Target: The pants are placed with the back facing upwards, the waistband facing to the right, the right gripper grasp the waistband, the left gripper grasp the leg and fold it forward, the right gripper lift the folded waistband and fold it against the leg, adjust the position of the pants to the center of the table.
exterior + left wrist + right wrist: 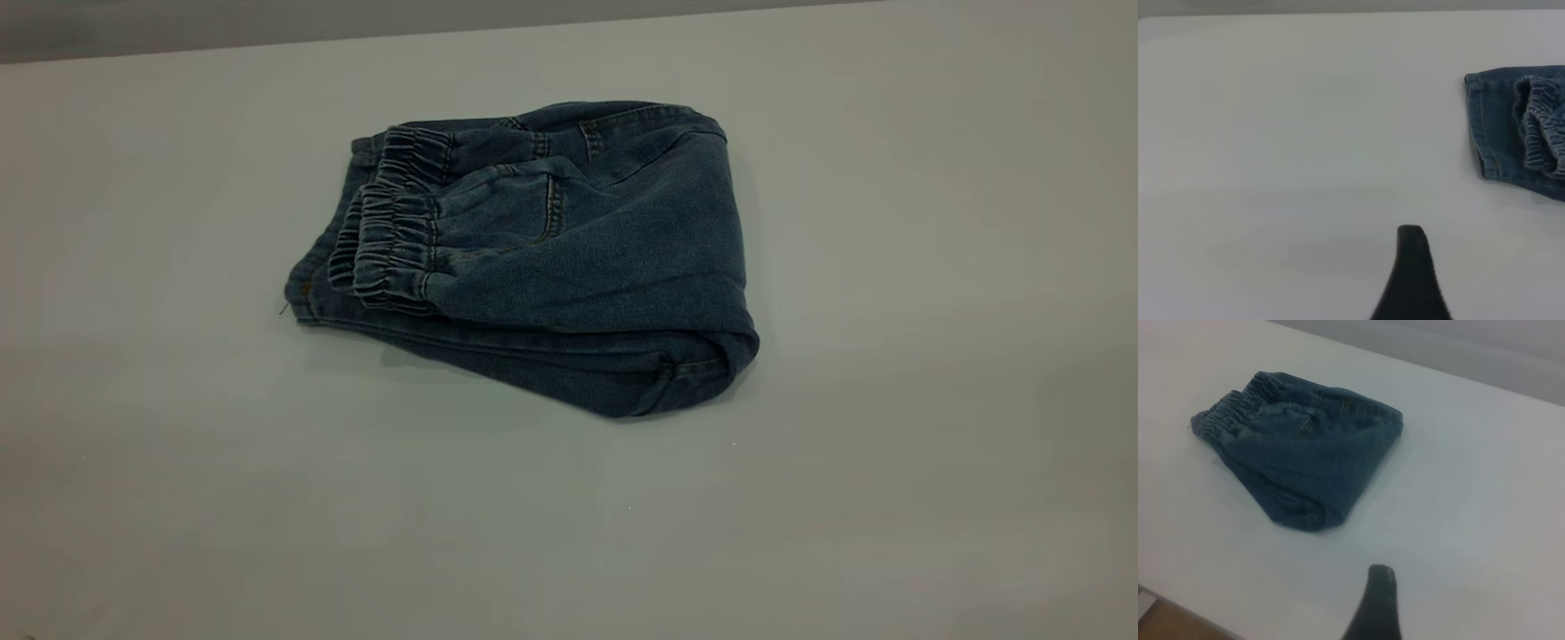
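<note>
The blue denim pants (533, 258) lie folded into a compact bundle on the table (889, 462), near its middle. The gathered elastic waistband (391, 240), doubled over, rests on top at the bundle's left end; the rounded fold is at the right. Neither gripper shows in the exterior view. In the left wrist view, my left gripper (1469, 280) hangs over bare table well away from the pants (1518, 127), with one dark finger (1411, 267) showing and nothing against it. My right gripper (1438, 607) is also off the pants (1305, 460), with one finger (1378, 600) showing, holding nothing.
Grey table surface surrounds the bundle on all sides. The table's far edge (356, 36) meets a darker wall at the back. In the right wrist view a table edge with a brown floor (1165, 623) beyond it shows.
</note>
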Controlling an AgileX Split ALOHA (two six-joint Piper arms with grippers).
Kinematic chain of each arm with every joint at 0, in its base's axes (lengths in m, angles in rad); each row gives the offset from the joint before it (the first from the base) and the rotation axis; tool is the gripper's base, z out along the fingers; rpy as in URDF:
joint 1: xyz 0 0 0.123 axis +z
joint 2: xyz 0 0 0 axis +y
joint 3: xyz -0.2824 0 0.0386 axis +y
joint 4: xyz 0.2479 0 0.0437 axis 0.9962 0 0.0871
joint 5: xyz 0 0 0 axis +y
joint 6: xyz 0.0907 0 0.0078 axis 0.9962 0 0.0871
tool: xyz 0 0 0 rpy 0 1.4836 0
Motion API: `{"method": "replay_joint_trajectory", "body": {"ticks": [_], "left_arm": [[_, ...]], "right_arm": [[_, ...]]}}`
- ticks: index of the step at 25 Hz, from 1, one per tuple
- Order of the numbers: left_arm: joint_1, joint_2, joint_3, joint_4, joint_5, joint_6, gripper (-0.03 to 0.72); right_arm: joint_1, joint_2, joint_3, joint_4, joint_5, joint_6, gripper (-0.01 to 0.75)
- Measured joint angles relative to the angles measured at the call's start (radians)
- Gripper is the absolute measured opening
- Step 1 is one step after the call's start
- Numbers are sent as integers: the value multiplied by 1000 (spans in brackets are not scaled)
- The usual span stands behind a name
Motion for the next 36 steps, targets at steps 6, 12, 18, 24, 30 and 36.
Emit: {"method": "replay_joint_trajectory", "body": {"ticks": [6,12,18,24,30,36], "left_arm": [[35,0,0,0,0,0,504],[44,0,0,0,0,0,504],[44,0,0,0,0,0,504],[44,0,0,0,0,0,504],[44,0,0,0,0,0,504],[44,0,0,0,0,0,504]], "right_arm": [[0,0,0,0,0,-1,587],[0,0,0,0,0,-1,587],[0,0,0,4,0,0,587],[0,0,0,4,0,0,587],[0,0,0,4,0,-1,587],[0,0,0,4,0,-1,587]]}}
